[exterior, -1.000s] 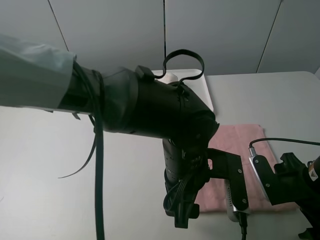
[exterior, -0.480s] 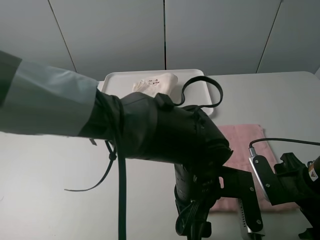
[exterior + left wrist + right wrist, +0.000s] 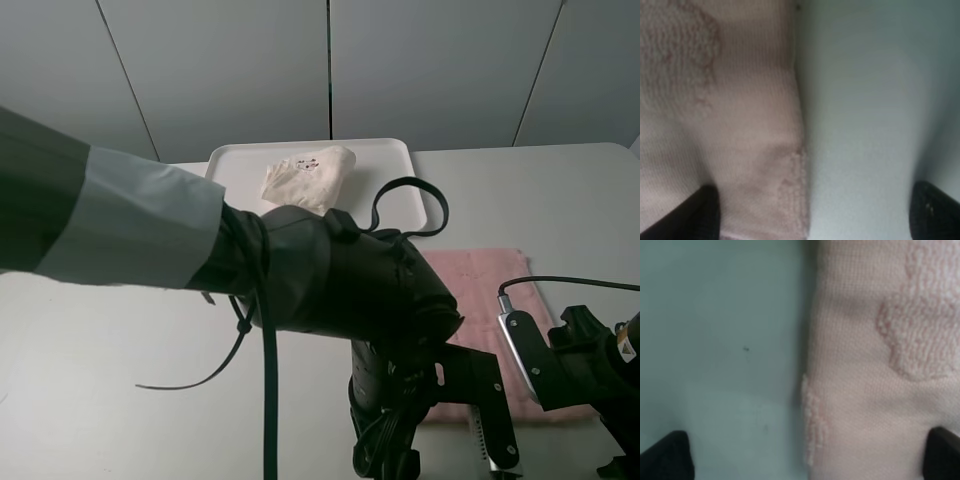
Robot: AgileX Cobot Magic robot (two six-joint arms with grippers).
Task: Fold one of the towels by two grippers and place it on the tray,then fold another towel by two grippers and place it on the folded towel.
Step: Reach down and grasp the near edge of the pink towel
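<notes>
Left gripper: jaws wide apart, nothing held, straddling pink towel edge. Right gripper: likewise spread, empty. High view: pink towel flat, lower right; folded white towel on tray, upper centre.

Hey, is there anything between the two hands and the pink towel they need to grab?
Nothing visible. The left hand and right hand each hang open directly over an edge of the pink towel, with only bare table beside it.
</notes>
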